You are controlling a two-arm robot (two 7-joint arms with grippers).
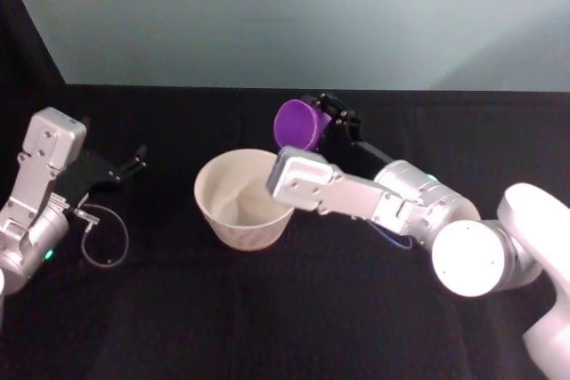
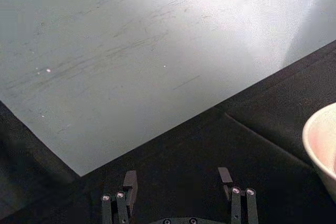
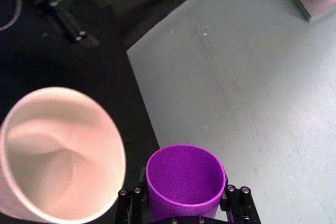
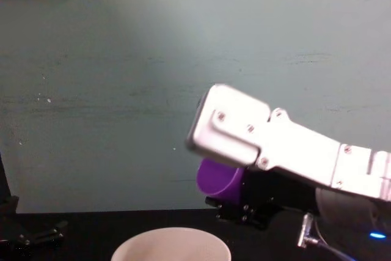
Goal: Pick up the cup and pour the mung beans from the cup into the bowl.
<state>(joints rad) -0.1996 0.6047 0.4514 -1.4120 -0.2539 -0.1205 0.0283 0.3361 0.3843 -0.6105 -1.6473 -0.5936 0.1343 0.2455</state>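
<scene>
The cup [image 1: 298, 124] is clamped in the right jaws and tipped over the far rim of the bowl [image 1: 249, 230]. Its inside looks bare, so the pour is judged nearly finished. The left jaws are parked wide apart, empty.

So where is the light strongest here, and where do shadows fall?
Left wrist view: glare washes out part of the wall, a shadow wedge beside it. Head view: soft shadow on the wall's right side. Right wrist view: the bowl is brightly lit, faintly shaded inside; the cup in the right gripper is evenly lit.
</scene>
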